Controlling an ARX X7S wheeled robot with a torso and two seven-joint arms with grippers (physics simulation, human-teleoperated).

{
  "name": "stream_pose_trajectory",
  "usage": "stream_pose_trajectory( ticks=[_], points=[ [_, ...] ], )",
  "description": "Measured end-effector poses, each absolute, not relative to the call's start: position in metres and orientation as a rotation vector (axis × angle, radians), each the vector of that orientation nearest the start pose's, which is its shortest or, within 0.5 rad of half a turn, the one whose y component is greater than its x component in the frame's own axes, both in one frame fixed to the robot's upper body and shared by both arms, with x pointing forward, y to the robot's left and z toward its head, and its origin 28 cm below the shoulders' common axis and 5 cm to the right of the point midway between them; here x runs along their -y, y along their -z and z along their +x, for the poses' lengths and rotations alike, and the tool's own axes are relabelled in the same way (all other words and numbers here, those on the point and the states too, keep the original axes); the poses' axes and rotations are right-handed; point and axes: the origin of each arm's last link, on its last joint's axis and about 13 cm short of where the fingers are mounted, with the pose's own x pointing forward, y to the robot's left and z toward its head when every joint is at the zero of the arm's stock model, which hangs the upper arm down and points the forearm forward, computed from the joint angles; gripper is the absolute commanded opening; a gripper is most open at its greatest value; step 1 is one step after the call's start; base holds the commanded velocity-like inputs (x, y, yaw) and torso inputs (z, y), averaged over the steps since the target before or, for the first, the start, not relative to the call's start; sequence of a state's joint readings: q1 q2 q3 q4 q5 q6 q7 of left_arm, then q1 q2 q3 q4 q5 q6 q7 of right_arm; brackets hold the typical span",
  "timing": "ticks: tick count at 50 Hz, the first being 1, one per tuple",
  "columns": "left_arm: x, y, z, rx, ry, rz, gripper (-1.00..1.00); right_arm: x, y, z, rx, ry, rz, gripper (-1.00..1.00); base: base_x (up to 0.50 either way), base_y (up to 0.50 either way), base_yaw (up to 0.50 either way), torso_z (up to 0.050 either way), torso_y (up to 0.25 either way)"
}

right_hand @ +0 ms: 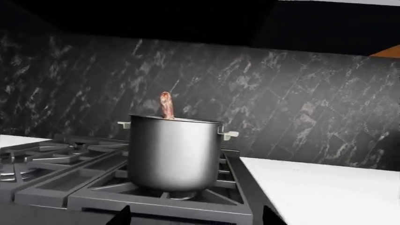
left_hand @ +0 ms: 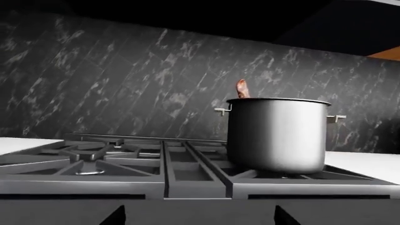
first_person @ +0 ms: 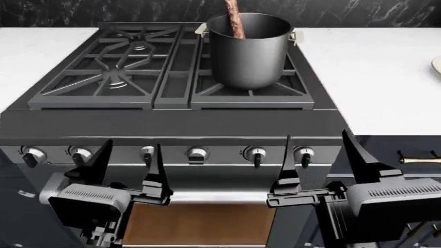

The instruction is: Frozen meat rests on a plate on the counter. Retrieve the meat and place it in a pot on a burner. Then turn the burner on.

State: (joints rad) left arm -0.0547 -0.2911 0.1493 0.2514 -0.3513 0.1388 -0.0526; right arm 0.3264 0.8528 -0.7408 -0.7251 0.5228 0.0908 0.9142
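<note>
The grey pot [first_person: 249, 49] stands on the front right burner grate [first_person: 248, 88] of the stove. The reddish-brown meat [first_person: 234, 18] stands upright inside it, its end poking above the rim; it also shows in the left wrist view [left_hand: 242, 89] and the right wrist view [right_hand: 166, 105]. My left gripper [first_person: 131, 165] is open and empty in front of the left knobs [first_person: 79, 154]. My right gripper [first_person: 320, 160] is open and empty in front of the right knobs [first_person: 256, 154]. The plate [first_person: 437, 64] shows only as a sliver at the right edge on the counter [first_person: 372, 77].
Several knobs run along the stove's front panel, one [first_person: 303, 154] at the far right. The oven door handle [first_person: 214, 195] lies below between the grippers. A drawer with a brass handle [first_person: 416, 160] is at the right. The left burner [first_person: 113, 77] is bare.
</note>
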Motion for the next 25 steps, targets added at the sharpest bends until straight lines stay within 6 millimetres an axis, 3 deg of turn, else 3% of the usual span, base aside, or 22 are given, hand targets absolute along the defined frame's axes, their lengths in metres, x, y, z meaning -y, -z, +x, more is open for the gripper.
stream_pose_trajectory(
  ticks=[25],
  points=[
    [-0.233, -0.102, 0.213, 0.404, 0.18, -0.095, 1.0, 0.105, -0.152, 0.172, 0.299, -0.008, -0.094, 1.0, 0.0, 0.0, 0.0, -0.05, 0.0]
  ],
)
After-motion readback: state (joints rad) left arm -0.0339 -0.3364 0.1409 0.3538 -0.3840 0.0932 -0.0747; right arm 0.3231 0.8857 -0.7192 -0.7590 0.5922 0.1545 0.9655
